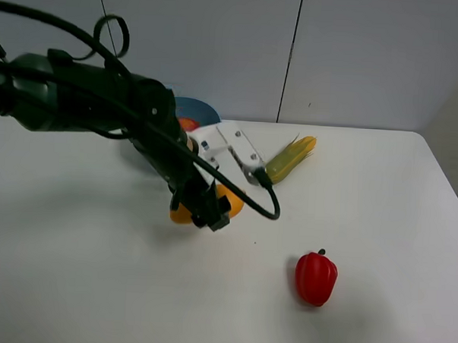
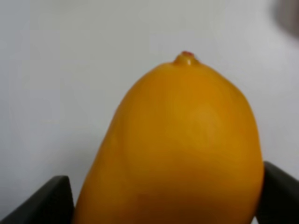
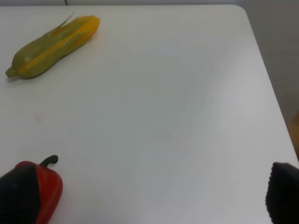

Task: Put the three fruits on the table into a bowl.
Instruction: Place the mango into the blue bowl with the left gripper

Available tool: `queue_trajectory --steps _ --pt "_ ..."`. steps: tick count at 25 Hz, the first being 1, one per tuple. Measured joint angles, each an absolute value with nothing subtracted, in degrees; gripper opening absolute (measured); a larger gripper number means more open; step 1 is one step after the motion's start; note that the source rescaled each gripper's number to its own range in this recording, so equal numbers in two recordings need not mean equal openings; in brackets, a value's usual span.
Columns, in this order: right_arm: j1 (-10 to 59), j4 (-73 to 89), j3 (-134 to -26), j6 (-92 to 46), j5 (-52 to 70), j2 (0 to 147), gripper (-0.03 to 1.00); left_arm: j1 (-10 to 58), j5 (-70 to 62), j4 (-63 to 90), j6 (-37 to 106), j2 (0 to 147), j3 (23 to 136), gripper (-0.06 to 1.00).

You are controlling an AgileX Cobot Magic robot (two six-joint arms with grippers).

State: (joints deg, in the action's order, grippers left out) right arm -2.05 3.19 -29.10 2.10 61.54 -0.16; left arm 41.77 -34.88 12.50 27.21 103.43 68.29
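The orange-yellow mango (image 1: 232,201) is held in the air left of the middle of the white table (image 1: 380,193). My left gripper (image 1: 208,208) is shut on it from above. In the left wrist view the mango (image 2: 187,149) fills the frame between the two dark fingers (image 2: 49,200). The light-blue bowl (image 1: 205,110) stands at the back, partly hidden by the left arm. A red round fruit (image 1: 187,124), probably the pomegranate, shows inside it. The lime is out of view. My right gripper (image 3: 149,198) is open over bare table, with nothing between its fingers.
A yellow-green corn cob (image 1: 290,159) (image 3: 51,46) lies at the back of the table, right of the bowl. A red bell pepper (image 1: 315,278) (image 3: 46,191) stands near the front, beside one right fingertip (image 3: 18,196). The table's right edge (image 3: 271,102) is near.
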Motion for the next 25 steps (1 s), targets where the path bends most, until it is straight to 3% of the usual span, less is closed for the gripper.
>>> queue_trajectory --steps 7,14,24,25 --pt "-2.0 3.2 -29.1 2.1 61.5 -0.2 0.89 31.8 -33.6 9.2 27.2 102.8 81.4 0.26" --pt "-2.0 3.2 -29.1 2.1 61.5 -0.2 0.89 23.4 -29.4 9.0 27.2 111.0 87.6 0.26" --pt "-2.0 3.2 -29.1 2.1 61.5 -0.2 0.89 21.7 -27.8 8.6 26.6 119.0 88.4 0.26" --pt "-2.0 3.2 -29.1 2.1 61.5 -0.2 0.89 21.7 -27.1 8.5 25.3 119.1 88.4 0.35"
